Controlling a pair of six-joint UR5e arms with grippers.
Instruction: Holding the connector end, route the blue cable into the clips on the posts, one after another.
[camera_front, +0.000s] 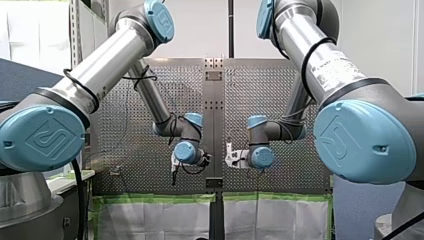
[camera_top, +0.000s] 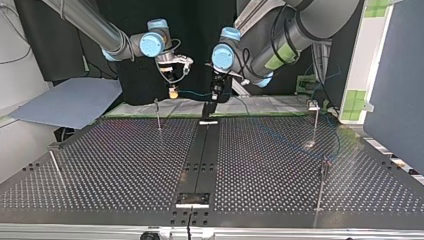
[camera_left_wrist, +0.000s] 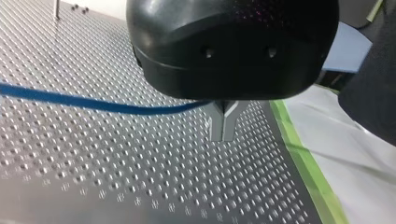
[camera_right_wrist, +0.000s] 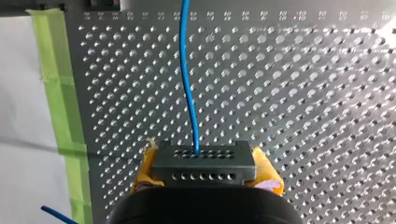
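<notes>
- Your right gripper (camera_right_wrist: 205, 176) is clamped on the dark connector (camera_right_wrist: 205, 161), with its yellow pads (camera_right_wrist: 268, 176) pressed against the block's two sides.
- From the connector's face the blue cable (camera_right_wrist: 187, 79) runs straight ahead of that gripper, over the perforated table (camera_right_wrist: 303, 93).
- Your left gripper (camera_left_wrist: 223, 125) has its metal fingers drawn narrow, tips together. The cable comes in from the side and ends at their base (so it is pinched there, a little way along from the connector).
- In the top view both grippers hang above the table's far edge, near each other, and the cable is stretched in the air between them.
- A thin post (camera_top: 157, 114) stands on the table near your right gripper, apart from the cable.
- Green tape (camera_right_wrist: 60, 107) edges the table beside your right gripper.
</notes>
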